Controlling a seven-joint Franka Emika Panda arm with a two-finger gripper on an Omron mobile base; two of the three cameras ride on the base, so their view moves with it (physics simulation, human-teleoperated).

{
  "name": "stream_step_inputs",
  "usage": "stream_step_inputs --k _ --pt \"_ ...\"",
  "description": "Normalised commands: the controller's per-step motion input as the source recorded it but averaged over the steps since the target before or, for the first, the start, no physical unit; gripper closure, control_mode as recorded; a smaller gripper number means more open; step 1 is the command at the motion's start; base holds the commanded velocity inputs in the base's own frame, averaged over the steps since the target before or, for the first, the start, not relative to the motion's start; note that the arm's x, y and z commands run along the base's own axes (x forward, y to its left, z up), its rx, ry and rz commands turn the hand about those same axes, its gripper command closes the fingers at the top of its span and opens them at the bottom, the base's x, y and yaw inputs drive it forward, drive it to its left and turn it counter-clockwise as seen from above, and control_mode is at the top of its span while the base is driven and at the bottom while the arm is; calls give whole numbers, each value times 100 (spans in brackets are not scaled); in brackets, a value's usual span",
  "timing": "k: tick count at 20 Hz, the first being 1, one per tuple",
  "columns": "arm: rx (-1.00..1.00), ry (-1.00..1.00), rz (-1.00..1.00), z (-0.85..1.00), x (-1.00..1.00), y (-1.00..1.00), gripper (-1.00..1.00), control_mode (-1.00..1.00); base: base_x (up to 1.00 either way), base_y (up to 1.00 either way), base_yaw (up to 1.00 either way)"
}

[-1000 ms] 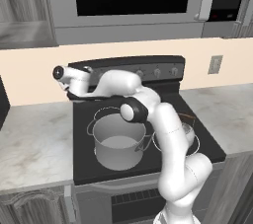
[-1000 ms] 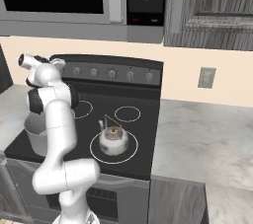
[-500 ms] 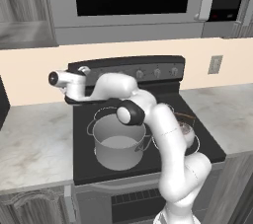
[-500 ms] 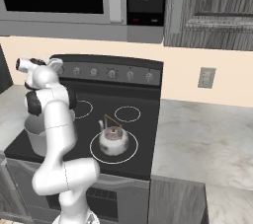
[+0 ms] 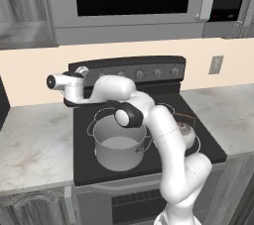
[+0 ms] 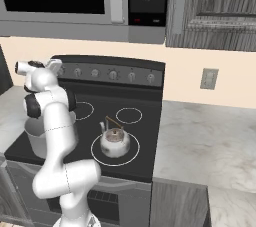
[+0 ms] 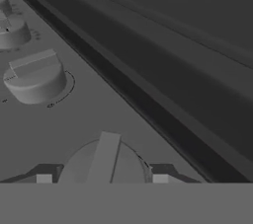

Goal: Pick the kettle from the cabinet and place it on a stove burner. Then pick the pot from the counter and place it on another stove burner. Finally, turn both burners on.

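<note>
My two-finger gripper (image 7: 102,178) has moved further toward the left end of the black control panel (image 5: 149,73) in the last second. Its jaws are partly open, one on each side of a round grey knob with a flat ridge (image 7: 105,161), and I cannot tell whether they touch it. A second grey knob (image 7: 34,76) is just beyond. The large grey metal stockpot (image 5: 118,142) sits below the gripper, and the small shiny silver kettle (image 6: 114,139) stands on a large burner ring (image 6: 115,149) well apart. I judge only the burner knobs remain to be turned.
</note>
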Motion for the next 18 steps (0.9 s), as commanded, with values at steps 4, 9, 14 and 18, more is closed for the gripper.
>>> stream_step_inputs --k 4,9,14,18 --pt "-2 0 0 -1 -1 3 -100 -100 0 0 0" --pt "0 -1 0 0 -5 0 -100 -100 0 0 0" --pt "2 -1 0 0 -26 -4 -100 -100 0 0 0" --pt "1 0 0 0 -41 0 -100 -100 0 0 0"
